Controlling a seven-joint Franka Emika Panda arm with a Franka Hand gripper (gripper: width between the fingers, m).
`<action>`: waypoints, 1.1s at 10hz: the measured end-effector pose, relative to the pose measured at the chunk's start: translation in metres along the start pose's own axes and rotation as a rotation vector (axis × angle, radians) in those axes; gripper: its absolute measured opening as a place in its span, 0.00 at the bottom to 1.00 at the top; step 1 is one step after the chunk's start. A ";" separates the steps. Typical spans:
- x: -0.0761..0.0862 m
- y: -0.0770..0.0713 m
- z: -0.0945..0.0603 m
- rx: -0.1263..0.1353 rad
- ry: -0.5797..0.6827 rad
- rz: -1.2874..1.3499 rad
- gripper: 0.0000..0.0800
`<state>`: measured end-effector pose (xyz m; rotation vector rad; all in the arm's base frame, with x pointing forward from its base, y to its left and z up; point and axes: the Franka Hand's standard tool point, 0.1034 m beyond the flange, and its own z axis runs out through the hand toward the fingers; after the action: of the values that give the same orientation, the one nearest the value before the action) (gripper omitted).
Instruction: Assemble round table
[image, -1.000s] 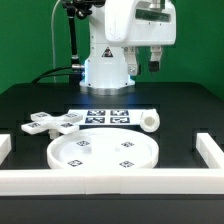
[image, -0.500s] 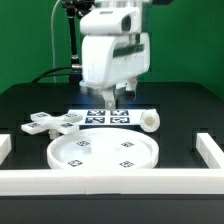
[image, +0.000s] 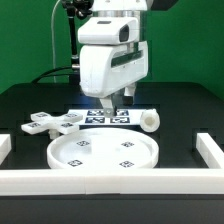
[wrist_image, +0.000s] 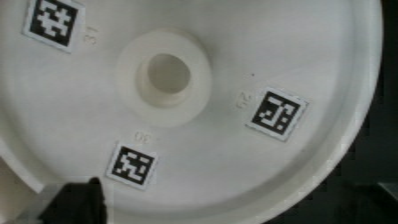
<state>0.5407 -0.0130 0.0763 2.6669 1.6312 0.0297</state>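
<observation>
Black matte tabletop (image: 30, 100), green wall (image: 25, 40) behind. White border rails (image: 110, 182) fence front and both sides.

Round disc (image: 103, 152) lies flat near front rail, rim up, tags on face. Wrist view shows same disc (wrist_image: 249, 50), centre hole and three tags clear.

Cross-shaped base (image: 52, 123) flat toward exterior view's left. Cylinder leg (image: 150, 121) on its side toward exterior view's right. Marker board (image: 95, 117) between them.

Gripper (image: 114, 100) hangs over marker board, fingers spread wide, nothing between. One dark fingertip (wrist_image: 75, 195) seen against disc.
</observation>
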 end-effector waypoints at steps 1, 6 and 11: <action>-0.007 0.006 0.014 0.008 -0.004 -0.005 0.81; -0.017 0.024 0.054 0.026 -0.004 -0.007 0.81; -0.022 0.018 0.065 0.045 -0.009 -0.001 0.68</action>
<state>0.5487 -0.0408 0.0115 2.6944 1.6505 -0.0198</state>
